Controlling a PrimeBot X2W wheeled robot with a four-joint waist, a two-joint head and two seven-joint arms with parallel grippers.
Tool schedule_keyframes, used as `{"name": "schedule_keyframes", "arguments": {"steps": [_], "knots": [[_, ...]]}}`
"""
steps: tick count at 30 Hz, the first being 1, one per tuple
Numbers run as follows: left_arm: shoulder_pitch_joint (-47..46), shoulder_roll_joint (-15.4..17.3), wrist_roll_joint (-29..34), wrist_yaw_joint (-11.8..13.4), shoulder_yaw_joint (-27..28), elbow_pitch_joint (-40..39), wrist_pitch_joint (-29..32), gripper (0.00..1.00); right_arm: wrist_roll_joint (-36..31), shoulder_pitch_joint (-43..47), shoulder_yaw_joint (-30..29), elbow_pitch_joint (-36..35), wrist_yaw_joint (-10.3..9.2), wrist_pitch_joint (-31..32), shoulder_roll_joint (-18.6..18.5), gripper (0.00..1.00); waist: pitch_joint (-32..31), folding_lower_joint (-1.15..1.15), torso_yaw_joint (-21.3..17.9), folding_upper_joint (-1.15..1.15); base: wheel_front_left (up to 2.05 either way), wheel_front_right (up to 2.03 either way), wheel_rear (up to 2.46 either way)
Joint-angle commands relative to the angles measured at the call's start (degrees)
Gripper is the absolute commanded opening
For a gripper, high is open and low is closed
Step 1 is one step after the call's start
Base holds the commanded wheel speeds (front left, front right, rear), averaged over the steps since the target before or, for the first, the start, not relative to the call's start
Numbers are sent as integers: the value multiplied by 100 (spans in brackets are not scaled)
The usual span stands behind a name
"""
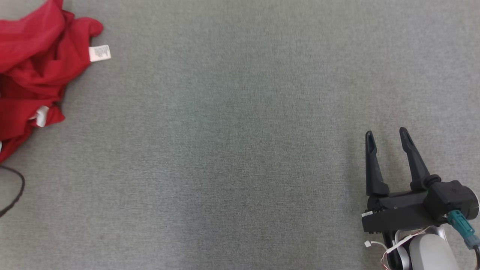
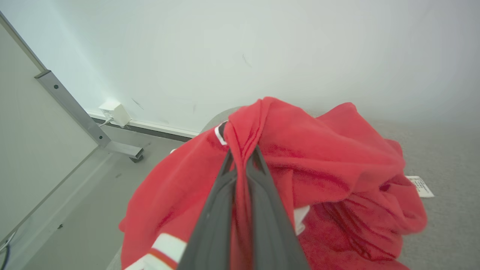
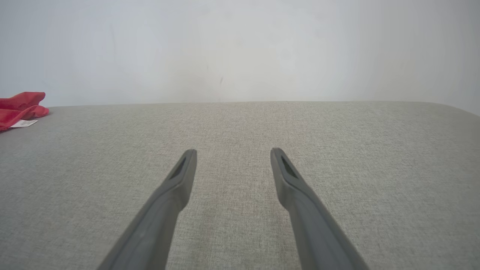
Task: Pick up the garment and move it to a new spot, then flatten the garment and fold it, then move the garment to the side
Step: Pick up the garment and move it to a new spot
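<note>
Your left hand (image 2: 242, 156) is clamped tight on a raised ridge of the red garment (image 1: 33, 71). In the head view the garment sits bunched up at about 10 o'clock on the grey worktop (image 1: 240, 150). Your right hand (image 1: 386, 132) is parked at 4 o'clock with its fingers spread wide and nothing in it. For the lift, I'd go straight up and slow so the pile peels off the cloth surface instead of dragging, then carry it toward the open middle. It looks like a thin pinch on one fold, so a jerk could probably pull it free. The white care label (image 1: 99, 53) poking out at the pile's 3 o'clock edge is a handy marker for how it unrolls. Hard to make out: the garment runs off the frame past 9 o'clock, so you can't tell how much is left. You also can't tell how many layers are between the fingers, or which bit is sleeve and which is hem. A black cable (image 1: 17, 195) at 8 o'clock is cut off too, so keep the cloth away from it.
</note>
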Motion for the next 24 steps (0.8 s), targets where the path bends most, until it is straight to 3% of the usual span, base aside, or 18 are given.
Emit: {"name": "schedule_keyframes", "arguments": {"steps": [1,10,16,24], "knots": [[-119,40,23,18,-16,-91,-119,0,51,45,11,18,19,-33,-9,100,-143,0,52,0,0,0,0],[-763,16,239,-29,-347,-1059,-522,0,296,157,117,316,18,-151,-9,100,-657,0,-23,0,0,0,0],[-1339,-287,312,-43,-760,-2032,-201,0,525,200,205,527,18,-214,-11,100,-892,0,-291,0,0,0,0],[-1726,-780,268,-42,-1320,-3092,418,0,790,213,317,664,18,-249,-9,100,-1076,0,-966,0,0,0,0]]}}
